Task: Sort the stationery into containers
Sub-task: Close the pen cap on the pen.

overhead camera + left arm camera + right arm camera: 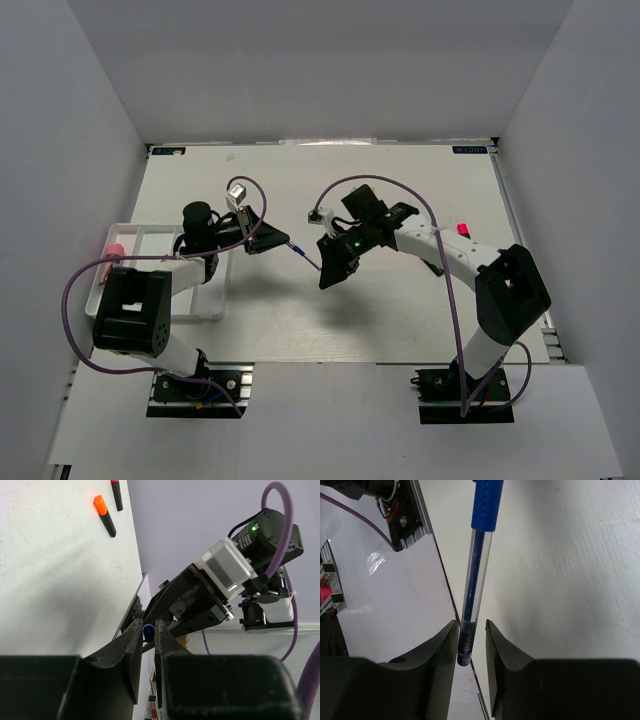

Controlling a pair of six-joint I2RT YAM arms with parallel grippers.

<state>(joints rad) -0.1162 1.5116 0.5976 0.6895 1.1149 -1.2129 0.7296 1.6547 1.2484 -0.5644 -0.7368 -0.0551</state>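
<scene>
A blue pen (305, 255) with a clear barrel hangs in the air between my two grippers over the middle of the table. My left gripper (283, 241) is shut on its capped end (148, 631). My right gripper (471, 625) stands around the pen's other end (465, 640). That end lies against one finger (445, 645), with a gap to the other finger (495, 645). The white divided tray (150, 240) lies at the left, under the left arm, with a pink-red item (115, 250) at its left side.
An orange-capped highlighter (104, 515) and a pink-capped one (116, 492) lie on the table in the left wrist view. A pink cap (463, 228) shows beside the right arm. Grey walls close the table on three sides.
</scene>
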